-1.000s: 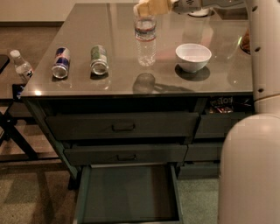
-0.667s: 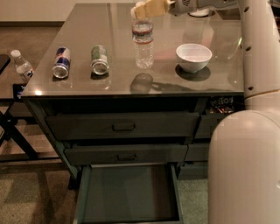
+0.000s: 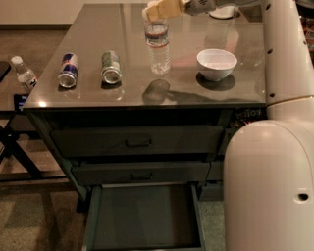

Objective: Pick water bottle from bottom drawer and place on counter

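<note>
The gripper (image 3: 156,12) hangs at the far edge of the scene, right on top of the water bottle (image 3: 158,49), and it covers the cap. It holds the bottle by the top.

The bottle is directly beneath the gripper. It is upright, with its long axis vertical and its base just above the desk (image 3: 98,29), a little beyond the middle. In our judgement the next move has to run straight down along that axis, since a sideways pull at the cap could tip so tall and light a thing.

A white bowl (image 3: 216,63) stands to the right of the bottle, apart from it. To the left two cans lie on their sides, a green one (image 3: 111,67) and then a blue one (image 3: 68,70), both well apart from the bottle. Past the desk's left edge, lower down, there is a small clear bottle (image 3: 23,73).

Nearest to us, below two shut drawers, the bottom drawer (image 3: 147,215) is pulled out and its floor is bare. We judge that the carrying is nearly done, and only the lowering, the letting go and the retreat remain. The robot's single white arm (image 3: 267,171) fills the right side.
</note>
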Robot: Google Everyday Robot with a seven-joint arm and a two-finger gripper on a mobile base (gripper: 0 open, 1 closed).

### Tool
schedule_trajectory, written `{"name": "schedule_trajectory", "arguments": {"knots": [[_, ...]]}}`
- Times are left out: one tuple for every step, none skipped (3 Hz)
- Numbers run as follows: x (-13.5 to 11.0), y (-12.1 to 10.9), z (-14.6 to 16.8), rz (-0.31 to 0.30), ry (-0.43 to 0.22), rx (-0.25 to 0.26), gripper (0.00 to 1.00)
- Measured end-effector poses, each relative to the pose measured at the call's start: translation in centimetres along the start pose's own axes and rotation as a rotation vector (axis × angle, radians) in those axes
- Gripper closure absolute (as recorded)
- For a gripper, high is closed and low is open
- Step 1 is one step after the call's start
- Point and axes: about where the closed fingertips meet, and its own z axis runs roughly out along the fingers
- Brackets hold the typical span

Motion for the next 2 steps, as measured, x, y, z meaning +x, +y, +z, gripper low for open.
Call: {"name": "schedule_trajectory", "arguments": {"knots": [[0.8,-0.2,0.7,0.036,-0.007,-0.03,1.0],[1.8,-0.4,1.1,0.072,-0.015,-0.057,1.0]]}}
